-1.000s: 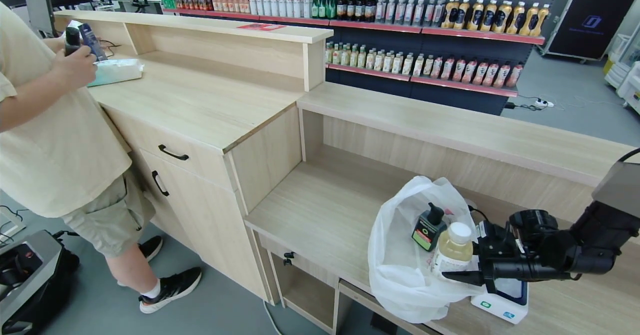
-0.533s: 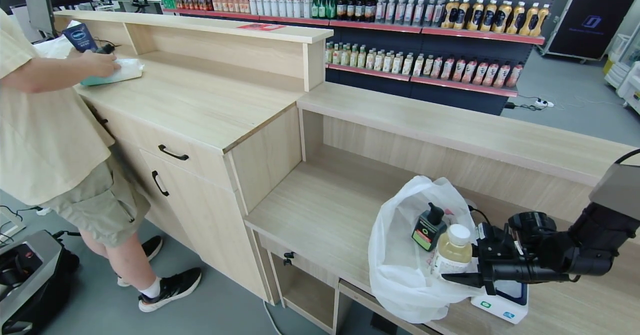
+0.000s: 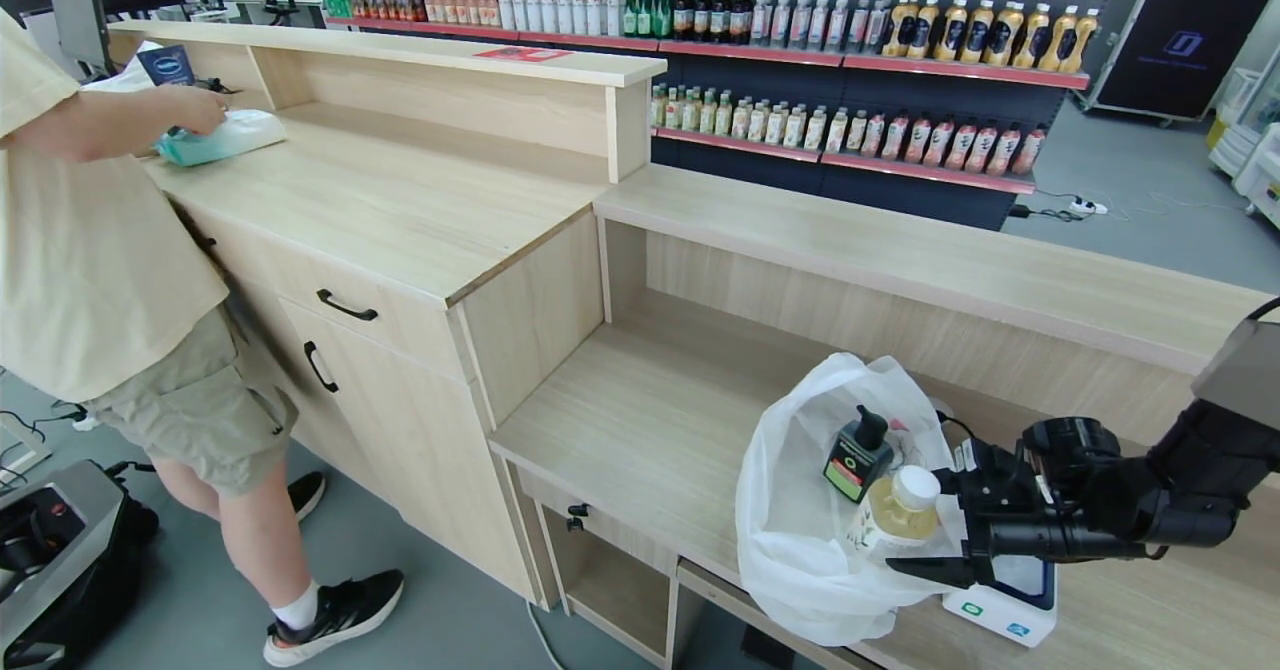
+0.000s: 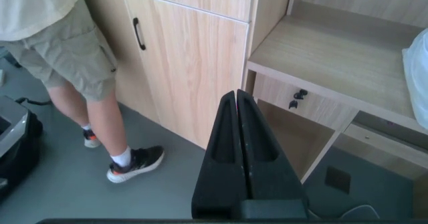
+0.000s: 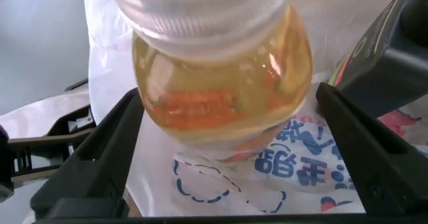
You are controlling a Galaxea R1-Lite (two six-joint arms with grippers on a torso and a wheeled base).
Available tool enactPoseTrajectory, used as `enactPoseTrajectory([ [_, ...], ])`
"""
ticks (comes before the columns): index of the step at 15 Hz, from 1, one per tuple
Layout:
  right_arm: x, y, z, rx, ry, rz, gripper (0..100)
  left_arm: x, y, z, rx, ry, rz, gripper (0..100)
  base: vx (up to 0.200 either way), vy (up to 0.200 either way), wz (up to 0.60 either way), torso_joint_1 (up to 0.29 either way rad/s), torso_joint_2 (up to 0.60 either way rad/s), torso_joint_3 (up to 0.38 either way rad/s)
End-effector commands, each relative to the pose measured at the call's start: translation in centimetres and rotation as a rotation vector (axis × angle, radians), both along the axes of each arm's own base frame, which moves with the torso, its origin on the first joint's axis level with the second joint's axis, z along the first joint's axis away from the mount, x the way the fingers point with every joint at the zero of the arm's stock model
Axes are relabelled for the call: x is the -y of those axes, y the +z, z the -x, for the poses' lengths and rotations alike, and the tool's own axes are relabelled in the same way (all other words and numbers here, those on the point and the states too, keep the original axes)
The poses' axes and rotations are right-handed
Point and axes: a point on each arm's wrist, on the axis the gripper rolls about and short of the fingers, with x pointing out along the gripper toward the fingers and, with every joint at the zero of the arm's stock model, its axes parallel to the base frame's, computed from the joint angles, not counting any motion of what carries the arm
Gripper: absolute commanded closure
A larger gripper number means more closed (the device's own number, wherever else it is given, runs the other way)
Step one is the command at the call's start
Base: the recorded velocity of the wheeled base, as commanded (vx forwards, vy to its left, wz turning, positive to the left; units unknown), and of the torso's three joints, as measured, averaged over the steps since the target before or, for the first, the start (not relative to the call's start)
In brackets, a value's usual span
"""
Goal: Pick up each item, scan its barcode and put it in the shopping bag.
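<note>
Reaching flat across the low counter (image 3: 640,420) from the right side, the right arm ends at the mouth of the shopping bag (image 3: 790,520). The right gripper (image 3: 925,530) has its two black fingers spread wide. A bottle (image 3: 898,512) of yellow drink sits loose in the gap between them, let go. The bottle is inside the bag and leans over. Its bottom is down in the white plastic, and its white cap points up and a little toward the arm. The left gripper (image 4: 237,95) is held high over the grey floor beside the wooden cupboard, with its fingers pressed tight together and nothing in them. A dark pump bottle (image 3: 858,455) stands in the bag too, just behind the yellow one, with its pump at the top. The soft sides of the bag stand up around both of them. A white box (image 3: 1000,612) lies on the counter just under the right gripper, right beside the bag. Far off on the higher counter, a person's hand (image 3: 190,108) rests on a pale green pack (image 3: 225,138). Long shelves (image 3: 800,50) full of drinks stand behind the counter.
</note>
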Motion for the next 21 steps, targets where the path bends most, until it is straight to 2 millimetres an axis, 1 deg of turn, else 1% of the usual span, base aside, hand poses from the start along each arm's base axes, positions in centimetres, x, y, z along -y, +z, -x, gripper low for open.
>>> enactPoseTrajectory([
  [1,0.4,2.8,0.1,0.051,-0.019,0.003,0,0.0,0.0,0.0,0.0,0.002,0.0,100,0.0,0.0,0.0,0.0,0.0,0.0],
  [2,0.6,3.5,0.3,0.05,-0.033,-0.002,0,0.0,0.0,0.0,0.0,0.002,0.0,100,0.0,0.0,0.0,0.0,0.0,0.0],
  [3,1.3,5.1,1.0,0.04,-0.067,-0.01,0,0.0,0.0,0.0,0.0,0.002,0.0,100,0.0,0.0,0.0,0.0,0.0,0.0],
  [5,2.7,7.4,2.3,0.033,-0.119,-0.011,0,0.0,0.0,0.0,0.0,0.002,0.0,100,0.0,0.0,0.0,0.0,0.0,0.0],
  [7,3.6,9.7,4.7,-0.018,-0.171,-0.022,0,0.0,0.0,0.0,0.0,0.002,0.0,100,0.0,0.0,0.0,0.0,0.0,0.0],
  [8,3.8,11.3,6.3,-0.05,-0.197,-0.033,0,0.0,0.0,0.0,0.0,0.002,0.0,100,0.0,0.0,0.0,0.0,0.0,0.0],
  [9,3.7,12.4,7.5,-0.062,-0.21,-0.036,0,0.0,0.0,0.0,0.0,0.002,0.0,100,0.0,0.0,0.0,0.0,0.0,0.0],
  [11,3.7,14.5,11.7,-0.053,-0.272,-0.037,0,0.0,0.0,0.0,0.0,0.002,0.0,100,0.0,0.0,0.0,0.0,0.0,0.0],
  [12,3.7,15.2,13.7,-0.03,-0.308,-0.031,0,0.0,0.0,0.0,0.0,0.002,0.0,100,0.0,0.0,0.0,0.0,0.0,0.0],
  [13,3.8,15.3,14.6,-0.025,-0.33,-0.031,0,0.0,0.0,0.0,0.0,0.002,0.0,100,0.0,0.0,0.0,0.0,0.0,0.0],
  [14,3.8,15.6,16.4,0.011,-0.369,-0.019,0,0.0,0.0,0.0,0.0,0.002,0.0,100,0.0,0.0,0.0,0.0,0.0,0.0],
  [16,4.6,16.3,17.1,0.073,-0.424,0.024,0,0.0,0.0,0.0,0.0,0.002,0.0,100,0.0,0.0,0.0,0.0,0.0,0.0],
  [17,5.7,16.9,17.0,0.134,-0.521,0.136,0,0.0,0.0,0.0,0.0,0.002,0.0,100,0.0,0.0,0.0,0.0,0.0,0.0],
  [18,6.3,17.3,16.9,0.155,-0.567,0.165,0,0.0,0.0,0.0,0.0,0.002,0.0,100,0.0,0.0,-0.6,-0.002,0.01,0.002],
  [21,7.3,18.7,16.8,0.227,-0.621,0.196,0,0.0,0.0,0.0,0.0,0.002,0.0,100,0.0,0.0,-0.6,0.002,0.0,-0.001],
])
